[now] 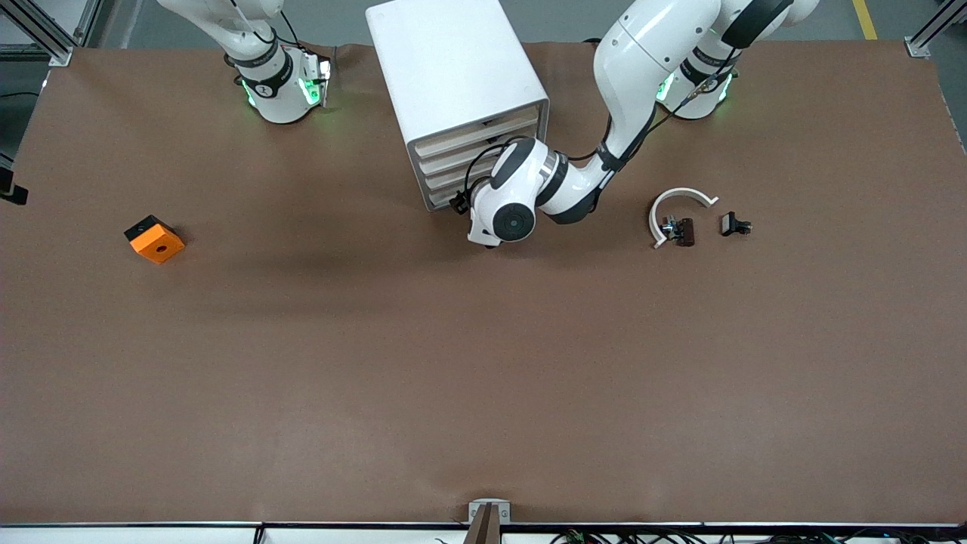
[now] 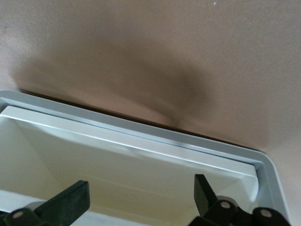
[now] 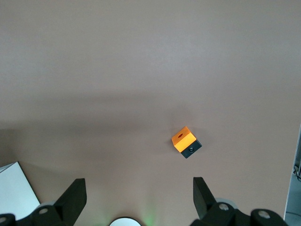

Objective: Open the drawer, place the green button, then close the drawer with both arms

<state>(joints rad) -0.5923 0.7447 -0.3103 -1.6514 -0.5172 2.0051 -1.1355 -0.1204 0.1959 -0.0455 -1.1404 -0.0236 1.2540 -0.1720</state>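
The left gripper (image 2: 141, 197) is at the front of the white cabinet (image 1: 453, 68), level with the lower of its four cream-fronted drawers; its jaws are spread wide on either side of one drawer (image 2: 141, 155) front edge, pinching nothing. The drawers' long edges run across the gap between the jaws, so a straight pull toward the front camera should slide one out. The right gripper (image 3: 141, 200) is moving high over the right arm's end of the worktop (image 1: 483, 363), jaws also spread and empty, above an orange block (image 1: 155, 240). I cannot make out the button anywhere.

White cabinet (image 1: 453, 68), orange block (image 1: 156, 242), brown table (image 1: 483, 363).
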